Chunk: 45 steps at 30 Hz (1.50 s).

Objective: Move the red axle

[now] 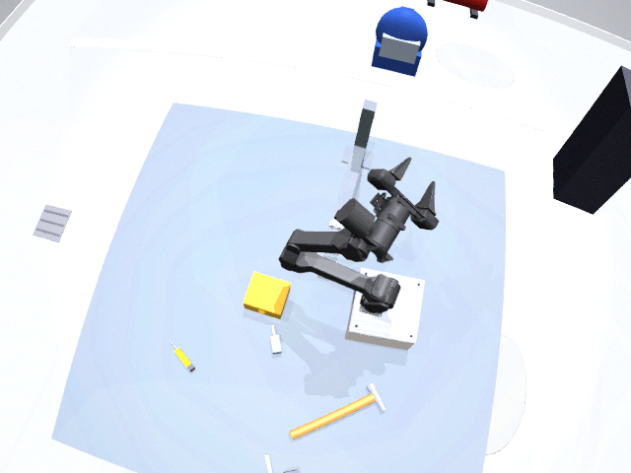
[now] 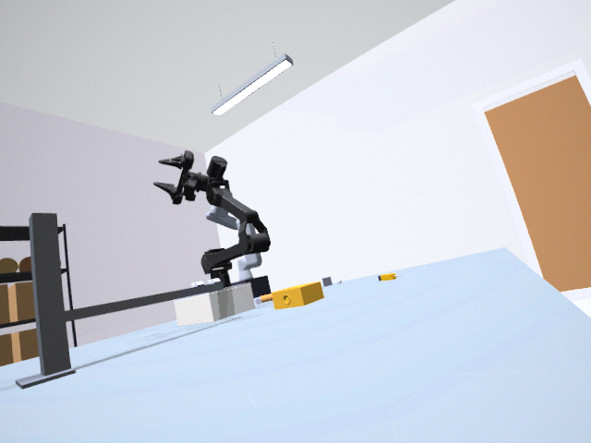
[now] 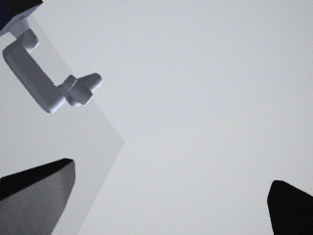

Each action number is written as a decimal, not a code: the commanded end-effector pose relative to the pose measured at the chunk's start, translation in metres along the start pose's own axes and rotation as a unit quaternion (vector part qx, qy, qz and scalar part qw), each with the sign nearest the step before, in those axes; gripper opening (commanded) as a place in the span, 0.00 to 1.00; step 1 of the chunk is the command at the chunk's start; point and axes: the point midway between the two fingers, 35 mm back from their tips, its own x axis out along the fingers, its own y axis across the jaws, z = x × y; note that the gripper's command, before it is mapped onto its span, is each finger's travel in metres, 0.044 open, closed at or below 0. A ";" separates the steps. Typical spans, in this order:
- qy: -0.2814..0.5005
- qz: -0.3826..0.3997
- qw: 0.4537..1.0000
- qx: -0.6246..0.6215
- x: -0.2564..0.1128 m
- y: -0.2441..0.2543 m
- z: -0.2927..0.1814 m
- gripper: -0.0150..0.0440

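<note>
The hand [image 1: 421, 170] [image 2: 156, 173] [image 3: 174, 183] is released, its two dark, pointed fingers spread wide with nothing between them. It is raised well above the pale blue tabletop [image 1: 203, 203] [image 2: 381, 372], and the wrist view shows the room and a grey hooked shape beyond the fingertips.

Below the hand, a long, narrow grey bar [image 1: 351, 185] [image 2: 138, 303] runs from an upright dark grey post [image 1: 363, 127] [image 2: 47, 295]. Small white pieces [image 1: 335, 224] [image 2: 205, 283] show near the bar's other end, back behind the fingertips; they may be the V-blocks, which would make the post and bar the bracket, but their shape is too small to settle.

Lower than the hand and behind it, past the arm's elbow, sits a yellow block [image 1: 266, 295] [image 2: 298, 295] with a round hole in one side. I cannot tell whether this or the grey bar is the beam.

The red axle cannot be made out, so where it lies is uncertain. No progress can be confirmed: extraction and seating in the V-blocks probably both remain. The open, raised hand already suits the finish, but alone proves nothing done.
</note>
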 end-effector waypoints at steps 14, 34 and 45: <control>0.119 0.074 0.977 0.160 0.007 0.050 -0.063 1.00; 0.670 0.029 0.472 0.572 -0.186 0.221 -0.186 1.00; 0.831 -0.249 0.077 0.492 -0.362 0.224 -0.146 1.00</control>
